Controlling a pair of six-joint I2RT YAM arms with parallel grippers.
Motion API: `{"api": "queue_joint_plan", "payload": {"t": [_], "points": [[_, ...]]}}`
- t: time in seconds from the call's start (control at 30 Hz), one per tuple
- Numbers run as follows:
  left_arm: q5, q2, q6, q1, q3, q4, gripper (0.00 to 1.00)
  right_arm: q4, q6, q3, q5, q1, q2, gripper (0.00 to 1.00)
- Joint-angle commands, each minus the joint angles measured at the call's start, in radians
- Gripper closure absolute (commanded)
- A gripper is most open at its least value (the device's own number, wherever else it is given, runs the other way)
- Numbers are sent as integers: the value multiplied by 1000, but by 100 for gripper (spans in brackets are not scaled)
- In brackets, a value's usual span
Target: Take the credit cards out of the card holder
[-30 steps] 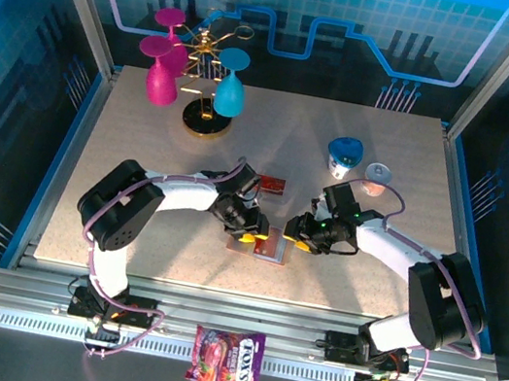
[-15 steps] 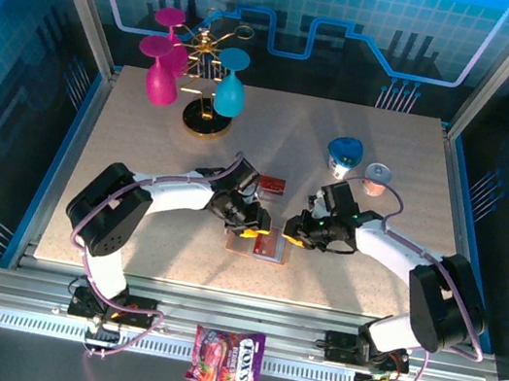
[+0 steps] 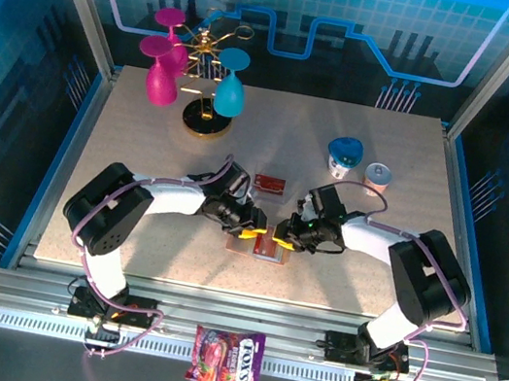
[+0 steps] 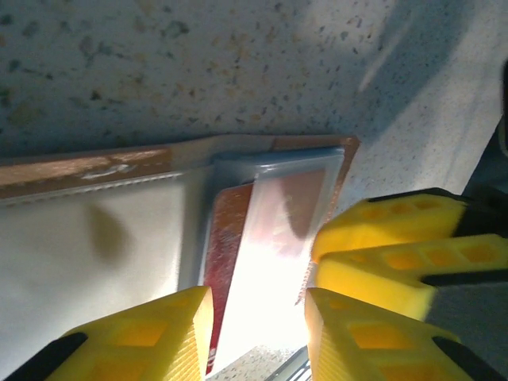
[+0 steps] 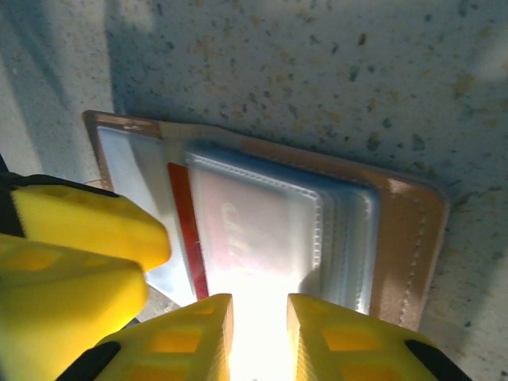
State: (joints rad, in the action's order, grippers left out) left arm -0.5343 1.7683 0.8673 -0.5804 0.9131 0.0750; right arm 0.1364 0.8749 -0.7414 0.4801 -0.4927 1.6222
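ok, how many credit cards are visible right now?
2. One credit card lies loose on the table, beyond the card holder. A red card sits in the holder's clear pocket. More may be hidden in other pockets.

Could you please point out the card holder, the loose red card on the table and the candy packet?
card holder point(image 5: 403, 238): right wrist view, brown leather border.
loose red card point(image 3: 270, 184): top view, its middle.
candy packet point(image 3: 227, 358): top view, its middle.
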Motion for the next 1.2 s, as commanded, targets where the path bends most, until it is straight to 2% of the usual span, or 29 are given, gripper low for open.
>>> {"api": "queue_joint_plan", "payload": {"t": [0.0,0.67,1.17], "points": [[-41,-5,21,6,-19,-27,64,-4,-8,15,8,-12,19,72],[-51,19,16,19,-69,-77,76,30,-28,6,1,-10,28,71],[-24,45,7,18,-68,-43,76,39,-34,1,2,-10,26,71]]}}
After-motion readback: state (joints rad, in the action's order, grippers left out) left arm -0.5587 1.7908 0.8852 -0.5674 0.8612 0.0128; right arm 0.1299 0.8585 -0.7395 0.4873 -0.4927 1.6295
